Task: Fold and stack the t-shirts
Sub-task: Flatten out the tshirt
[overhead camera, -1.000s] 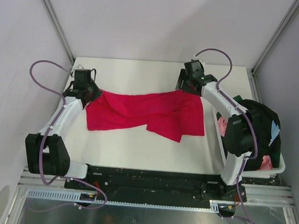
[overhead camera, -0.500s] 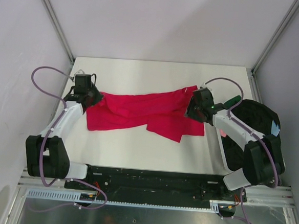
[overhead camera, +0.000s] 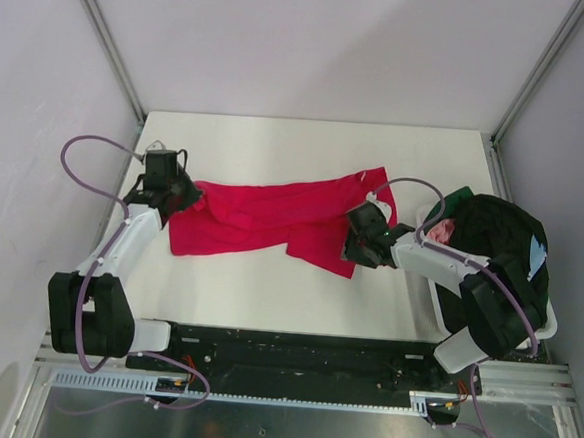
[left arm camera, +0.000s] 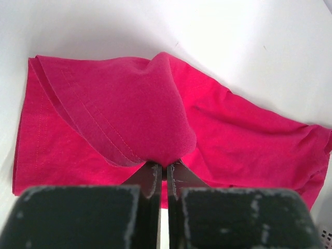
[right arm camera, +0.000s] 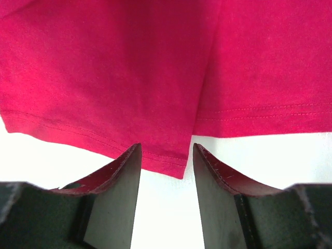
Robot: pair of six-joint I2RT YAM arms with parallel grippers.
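There is one red t-shirt (overhead camera: 272,218) on the worktop (overhead camera: 277,143), stretched as a rumpled band from the left edge towards the right, roughly midway between the far and near edges. There is one white tub (overhead camera: 548,324) at the right edge, and I have two end effectors.

My left end effector (left arm camera: 164,168) is clamped tight on a raised fold at the shirt's left end. The cloth bulges up from between the closed fingers. My right end effector (right arm camera: 166,155) is open. Its two fingers stand apart, low over the worktop, on either side of a hemmed corner on the shirt's near right side.

A second ago my right arm was at the shirt's far right corner. It has since swung towards the near edge, and that far corner now lies loose on the worktop. My left arm has hardly shifted.

The tub holds a heap of clothes: mostly black (overhead camera: 502,229), with bits of green (overhead camera: 454,198), pink (overhead camera: 442,229) and light blue (overhead camera: 538,251) showing. I cannot count the separate garments.
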